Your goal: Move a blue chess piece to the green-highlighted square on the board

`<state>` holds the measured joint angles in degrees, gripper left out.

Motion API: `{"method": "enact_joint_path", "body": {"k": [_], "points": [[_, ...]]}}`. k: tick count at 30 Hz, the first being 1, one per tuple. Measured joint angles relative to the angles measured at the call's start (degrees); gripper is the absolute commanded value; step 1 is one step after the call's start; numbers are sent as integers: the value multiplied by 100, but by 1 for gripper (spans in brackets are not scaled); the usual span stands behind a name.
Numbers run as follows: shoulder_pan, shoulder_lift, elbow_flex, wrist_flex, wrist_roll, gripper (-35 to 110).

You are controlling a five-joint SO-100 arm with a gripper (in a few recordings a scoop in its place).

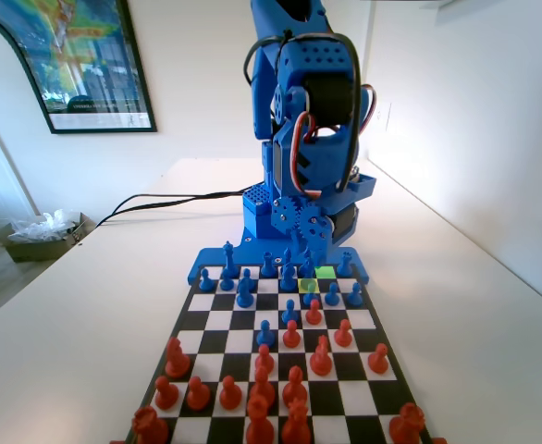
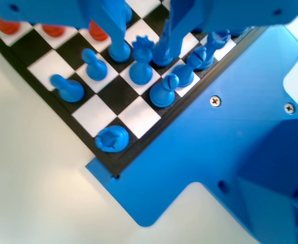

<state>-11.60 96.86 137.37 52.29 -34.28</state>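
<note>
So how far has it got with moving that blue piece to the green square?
Nothing looks finished: the green-highlighted square sits bare at the board's far end. In hand: the gripper hangs low over the blue back-row pieces, its jaws straddling a crowned blue piece; whether they grip it is unclear. Left: carrying a piece across and setting it down.

Nothing here can be read. The framed poster (image 1: 79, 57) on the wall, upper left of the fixed view, carries a white strip along its bottom with a line of dark print, but it is far too small and blurred to make out. The board (image 1: 200, 302) bears no letters or numbers, and neither do the pieces.
</note>
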Motion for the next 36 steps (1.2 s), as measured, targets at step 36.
{"method": "enact_joint_path", "body": {"k": [36], "points": [[-88,-246,-9,-325,44,5]]}}
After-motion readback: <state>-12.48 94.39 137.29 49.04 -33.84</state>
